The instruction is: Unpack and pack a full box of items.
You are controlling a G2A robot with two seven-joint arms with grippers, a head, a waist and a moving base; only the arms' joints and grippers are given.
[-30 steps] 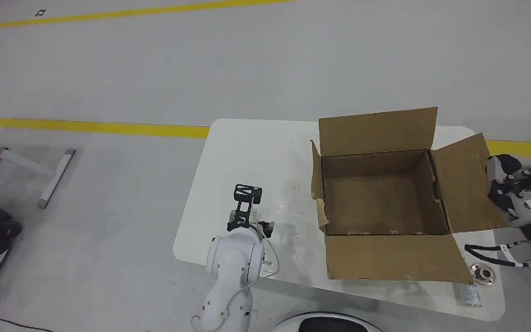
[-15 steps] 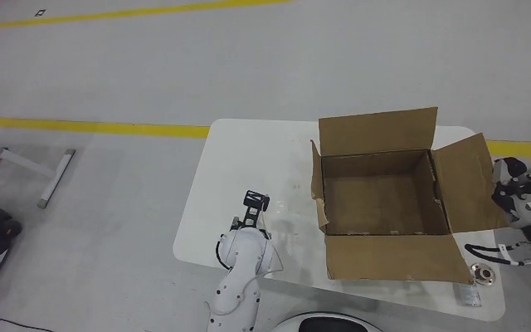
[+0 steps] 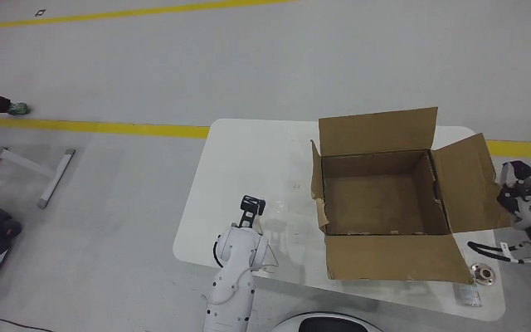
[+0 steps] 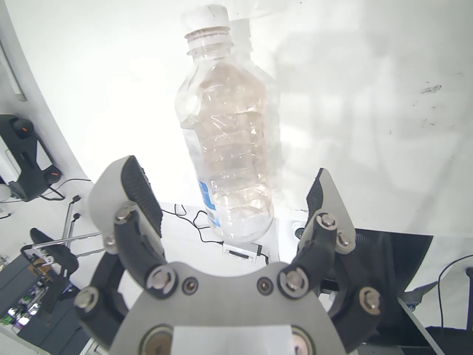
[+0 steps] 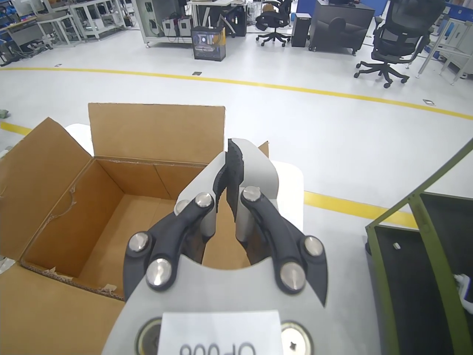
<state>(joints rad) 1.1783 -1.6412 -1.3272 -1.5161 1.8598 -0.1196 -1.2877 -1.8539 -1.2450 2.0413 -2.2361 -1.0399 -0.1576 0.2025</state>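
A clear plastic bottle (image 4: 229,131) with a white cap rests on the white table (image 3: 241,158), its cap end pointing away from my left gripper (image 4: 225,170). That gripper is open, its fingers apart on either side of the bottle's base end without touching it. From above, the left gripper (image 3: 251,204) is near the table's front left, with the faint bottle (image 3: 277,219) just beside it. The open cardboard box (image 3: 377,203) has nothing inside. My right gripper (image 5: 231,171) is shut on nothing, over the box's (image 5: 74,193) right flap.
By the table's front right corner lie a small round metal piece (image 3: 481,274) and a clear packet (image 3: 469,296). A green-framed cart (image 5: 417,260) stands right of the table. The right arm (image 3: 516,195) hangs off the right edge.
The left arm has swung and its gripper has drawn back a little toward the table's front edge. The right arm has slid slightly farther off the right edge.
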